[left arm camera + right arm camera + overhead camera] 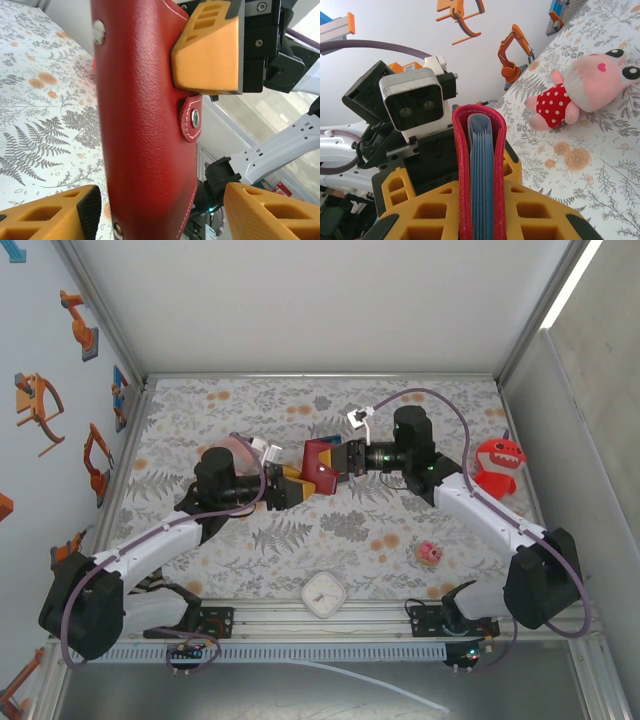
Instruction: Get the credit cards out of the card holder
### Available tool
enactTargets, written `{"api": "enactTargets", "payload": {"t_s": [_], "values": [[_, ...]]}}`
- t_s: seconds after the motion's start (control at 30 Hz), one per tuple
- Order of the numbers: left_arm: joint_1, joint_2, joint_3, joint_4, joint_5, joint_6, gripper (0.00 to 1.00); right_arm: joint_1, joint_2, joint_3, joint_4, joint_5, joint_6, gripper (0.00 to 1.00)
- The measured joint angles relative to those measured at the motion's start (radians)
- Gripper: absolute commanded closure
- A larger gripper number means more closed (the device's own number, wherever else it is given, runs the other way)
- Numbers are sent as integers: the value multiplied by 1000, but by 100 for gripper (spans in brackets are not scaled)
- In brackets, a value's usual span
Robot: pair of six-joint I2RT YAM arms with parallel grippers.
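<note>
With twelve o'clock at the far wall, the two arms ran in from eight and four o'clock and met at the centre of the table (200, 410), barring it. The card holder (320, 466) sat there, clamped by the right gripper (342, 460). It filled most of the gap between the spread fingers of the left gripper (298, 486), leaving a slit on one side. A red shark toy (497, 462) stood at three o'clock, a pink plush (430, 553) at five and a small white clock (324, 594) at six. A purple cable (440, 400) arched over one o'clock. At eleven the cloth lay bare, open to a hand.
</note>
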State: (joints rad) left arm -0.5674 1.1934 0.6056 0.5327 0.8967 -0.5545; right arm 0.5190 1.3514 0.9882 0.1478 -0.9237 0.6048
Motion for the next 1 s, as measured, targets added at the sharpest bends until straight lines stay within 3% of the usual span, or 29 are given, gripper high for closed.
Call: {"api": "enactTargets", "payload": {"t_s": [0.33,0.7,0.77,0.83,0.87,1.0], "values": [[12,23,-4,35,72,-10,52,-1,0,-5,60,-28,29,100],[12,69,-3,112,122,-57,82,-6,12,-21,124,-60,69,100],[12,74,-3,117,123,-64,79,-8,14,-21,123,-63,68,100],[12,78,-1,120,122,-69,57,-8,14,-21,123,-62,69,100],[11,80,2,122,121,-73,52,-8,14,-21,123,-61,69,100],[10,83,10,127,117,-83,48,-8,15,-21,122,-59,69,100]]}}
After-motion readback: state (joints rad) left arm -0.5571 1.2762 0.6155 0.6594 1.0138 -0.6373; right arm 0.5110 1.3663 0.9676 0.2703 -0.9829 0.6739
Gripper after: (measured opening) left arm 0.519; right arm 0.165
